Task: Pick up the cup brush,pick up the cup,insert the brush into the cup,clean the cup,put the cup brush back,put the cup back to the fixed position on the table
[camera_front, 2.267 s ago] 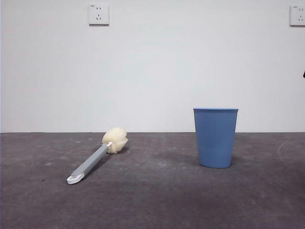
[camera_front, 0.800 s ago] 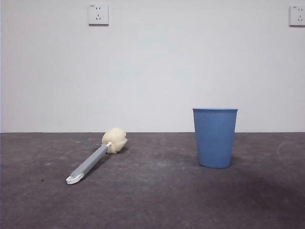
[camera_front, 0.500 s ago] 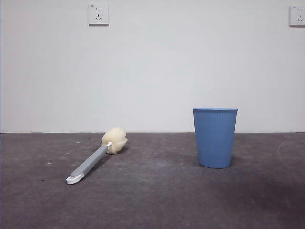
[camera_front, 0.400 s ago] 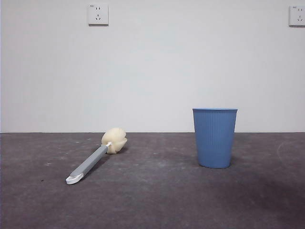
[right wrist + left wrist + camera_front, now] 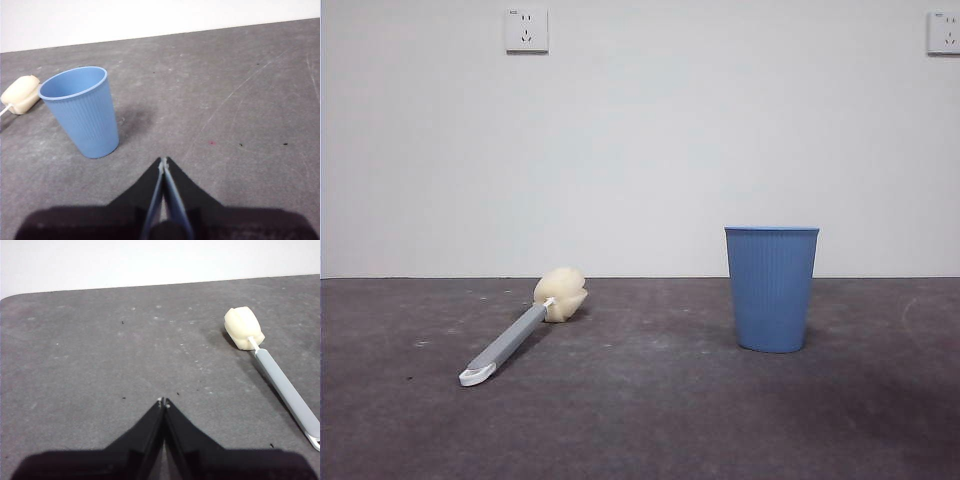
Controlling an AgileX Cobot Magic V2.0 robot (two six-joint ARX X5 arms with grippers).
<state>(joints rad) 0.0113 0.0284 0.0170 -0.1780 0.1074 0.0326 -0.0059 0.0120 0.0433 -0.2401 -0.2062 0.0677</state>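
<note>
readable text: none anywhere, tbh
cup (image 5: 772, 288): plain blue ribs and a smooth rim band, no logo or print (same story in the right wrist view)
cup brush (image 5: 523, 324): grey handle, cream sponge, no brand mark showing
wall sockets (image 5: 527, 30): two white plates up on the wall, each with a tiny dark mark in its top left corner, way too small to read
bench (image 5: 640, 420): just pale scuffs and specks, no labels or numbers
</note>
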